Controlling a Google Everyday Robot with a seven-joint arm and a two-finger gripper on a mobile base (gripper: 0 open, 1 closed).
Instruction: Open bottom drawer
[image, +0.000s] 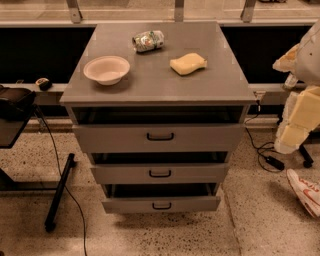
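Note:
The grey cabinet (160, 90) has three drawers, each with a small black bar handle. The bottom drawer (190, 204) is the lowest, with the shortest front, and its handle (161, 205) is at the middle. It stands pulled out a little, with a dark gap above its front. The middle drawer (200, 173) and the top drawer (210, 138) also stand slightly out. My arm shows as white and yellow segments at the right edge (302, 110). The gripper (289, 80) is at its lower end, to the right of the cabinet top and far from the bottom drawer.
On the cabinet top are a white bowl (106, 69), a can lying on its side and a yellow sponge (188, 63). A black stand (15, 107) with a floor bar (59, 192) is on the left. Cables and a plug (272, 161) lie on the floor at right, near a person's shoe (305, 192).

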